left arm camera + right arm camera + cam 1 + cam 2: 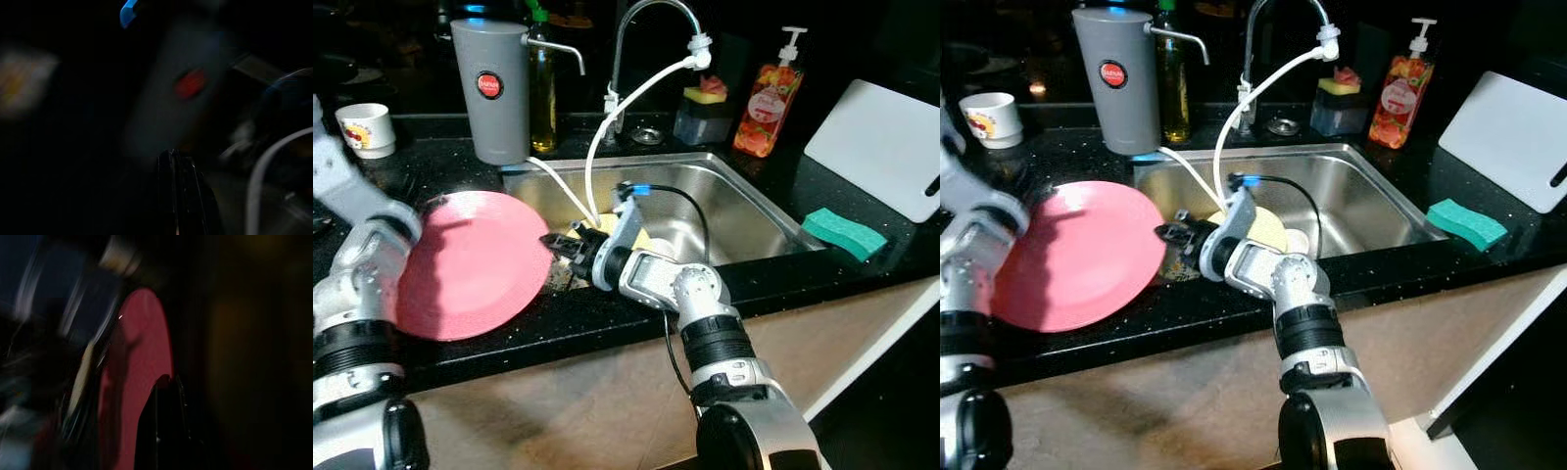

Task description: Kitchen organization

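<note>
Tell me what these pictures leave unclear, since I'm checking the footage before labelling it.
- Left gripper: hidden behind the pink plate in the eye views; grip unknown.
- Right gripper: dark against the sink edge, fingers' state unclear.
- Right wrist view: motion-blurred.
- Left wrist view: dark, grey dispenser only faint.
- Cup print: too small.

The view along the right gripper (164, 431) is showing a dark, motion-blurred scene. Its black fingers (161, 426) are appearing as one dark mass, and whether they are parted or closed cannot be told. Directly beyond the fingers, a red-pink plate (139, 362) is standing out as the brightest shape, its curved edge arching just past the fingertips. Beside the plate, on the far side from the fingers, smeared bluish and pale streaks (68, 293) are showing, too blurred to identify. The opposite side is sinking into near-black shadow.
</note>
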`<state>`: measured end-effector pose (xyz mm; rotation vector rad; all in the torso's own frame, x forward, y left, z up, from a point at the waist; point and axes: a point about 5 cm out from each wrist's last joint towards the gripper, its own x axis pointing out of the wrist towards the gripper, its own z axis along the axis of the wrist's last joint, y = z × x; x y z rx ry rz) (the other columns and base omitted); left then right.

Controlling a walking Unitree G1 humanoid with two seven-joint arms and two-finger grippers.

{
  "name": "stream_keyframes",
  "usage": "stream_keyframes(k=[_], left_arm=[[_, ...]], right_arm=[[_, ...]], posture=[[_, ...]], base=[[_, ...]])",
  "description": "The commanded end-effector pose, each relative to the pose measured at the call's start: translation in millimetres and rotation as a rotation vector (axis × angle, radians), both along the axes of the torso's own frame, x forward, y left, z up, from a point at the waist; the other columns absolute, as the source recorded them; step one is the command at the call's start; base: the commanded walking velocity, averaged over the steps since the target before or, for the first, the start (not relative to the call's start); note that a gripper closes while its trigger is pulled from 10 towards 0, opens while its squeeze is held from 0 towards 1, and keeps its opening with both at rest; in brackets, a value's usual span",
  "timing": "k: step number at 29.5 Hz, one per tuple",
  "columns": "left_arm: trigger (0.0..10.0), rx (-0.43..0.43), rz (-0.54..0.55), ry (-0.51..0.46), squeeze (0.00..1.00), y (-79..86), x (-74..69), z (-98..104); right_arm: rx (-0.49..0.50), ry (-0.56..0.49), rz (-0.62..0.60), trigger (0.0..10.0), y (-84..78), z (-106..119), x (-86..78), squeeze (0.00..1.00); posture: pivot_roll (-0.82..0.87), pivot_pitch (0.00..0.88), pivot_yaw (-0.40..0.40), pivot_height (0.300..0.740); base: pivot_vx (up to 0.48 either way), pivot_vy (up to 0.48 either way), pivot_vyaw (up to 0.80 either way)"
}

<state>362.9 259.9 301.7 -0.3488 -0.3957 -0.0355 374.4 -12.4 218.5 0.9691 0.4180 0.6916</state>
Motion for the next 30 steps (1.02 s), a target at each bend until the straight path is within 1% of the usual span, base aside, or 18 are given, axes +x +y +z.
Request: stream_keyframes(k=[1,3,4,5,6,11,15,16,17,18,22,23,24,26,27,28,29,30], left_arm=[[10.0,0.125,-0.118,-0.081,0.00,-25.4,-2.8,11],[10.0,0.171,-0.153,-0.090,0.00,-33.0,-3.7,11],[10.0,0.242,-0.189,-0.086,0.00,-42.7,-4.1,10],[10.0,0.360,-0.234,-0.058,0.00,-57.8,-3.8,3],[10.0,0.360,-0.234,-0.058,0.00,-57.8,-3.8,3],[10.0,0.561,-0.385,-0.056,0.00,-82.8,-7.3,-10],[10.0,0.611,-0.447,-0.043,0.00,-88.6,-10.8,-15],[10.0,0.673,-0.534,0.026,0.00,-94.9,-15.8,-26],[10.0,0.673,-0.534,0.026,0.00,-94.9,-15.8,-26],[10.0,0.705,-0.593,0.107,0.00,-97.2,-18.6,-38],[10.0,0.780,-0.641,0.210,0.00,-96.3,-21.5,-55],[10.0,0.799,-0.657,0.277,0.00,-93.8,-23.0,-65],[10.0,0.815,-0.670,0.345,0.00,-90.5,-24.8,-75],[10.0,0.817,-0.669,0.349,0.00,-89.9,-25.0,-76],[10.0,0.822,-0.663,0.341,0.00,-89.6,-25.1,-74],[10.0,0.823,-0.665,0.339,0.00,-89.6,-25.4,-73],[10.0,0.823,-0.666,0.338,0.00,-89.6,-25.4,-72],[10.0,0.825,-0.669,0.336,0.00,-89.8,-25.7,-72]], right_arm=[[0.014,0.017,-0.127,0.0,-10.3,-2,9.3,0.00],[0.013,0.011,-0.173,0.0,-19.4,-1,13.6,0.00],[0.012,0.005,-0.238,0.0,-32.3,1,18.8,0.00],[-0.004,-0.012,-0.354,0.0,-56.9,2,26.3,0.00],[-0.004,-0.012,-0.354,0.0,-56.9,2,26.3,0.00],[-0.041,-0.050,-0.631,0.0,-116.9,6,35.6,0.00],[-0.051,-0.073,-0.701,0.0,-129.6,8,36.9,0.00],[-0.086,-0.133,-0.767,0.0,-141.6,15,37.4,0.00],[-0.086,-0.133,-0.767,0.0,-141.6,15,37.4,0.00],[-0.136,-0.189,-0.772,0.0,-143.5,19,37.1,0.00],[-0.227,-0.273,-0.721,0.4,-135.1,23,36.7,0.00],[-0.271,-0.315,-0.688,4.7,-128.3,24,35.9,0.00],[-0.329,-0.369,-0.644,10.0,-118.5,25,34.6,0.00],[-0.343,-0.381,-0.634,10.0,-115.9,25,34.4,0.00],[-0.363,-0.402,-0.615,10.0,-111.5,25,34.2,0.05],[-0.374,-0.406,-0.615,10.0,-110.9,24,34.5,0.76],[-0.382,-0.409,-0.616,10.0,-110.6,24,34.7,0.76],[-0.380,-0.415,-0.608,10.0,-109.6,25,34.8,1.00]], posture=[[0.05,0.035,-0.040,0.740],[0.05,0.036,-0.039,0.740],[0.05,0.037,-0.038,0.740],[0.05,0.040,-0.033,0.740],[0.05,0.040,-0.033,0.740],[0.05,0.046,-0.026,0.740],[0.05,0.047,-0.026,0.740],[0.05,0.047,-0.026,0.740],[0.05,0.047,-0.026,0.740],[0.05,0.047,-0.026,0.740],[0.05,0.047,-0.026,0.740],[0.04,0.047,-0.023,0.740],[0.04,0.047,-0.023,0.740],[0.04,0.047,-0.023,0.740],[0.04,0.047,-0.026,0.740],[0.04,0.047,-0.026,0.740],[0.05,0.048,-0.029,0.740],[0.05,0.048,-0.029,0.740]], base=[[0.000,0.000,0.00],[0.000,0.000,0.00],[0.000,0.000,0.00],[0.000,0.000,0.00],[0.000,0.000,0.00],[0.000,0.000,0.00],[0.000,0.000,0.00],[0.000,0.000,0.00],[0.000,0.000,0.00],[0.000,0.000,0.00],[0.000,0.000,0.00],[0.000,0.000,0.00],[0.000,0.000,0.00],[0.000,0.000,0.00],[0.000,0.000,0.00],[0.000,0.000,0.00],[0.000,0.000,0.00],[0.000,0.000,0.00]])
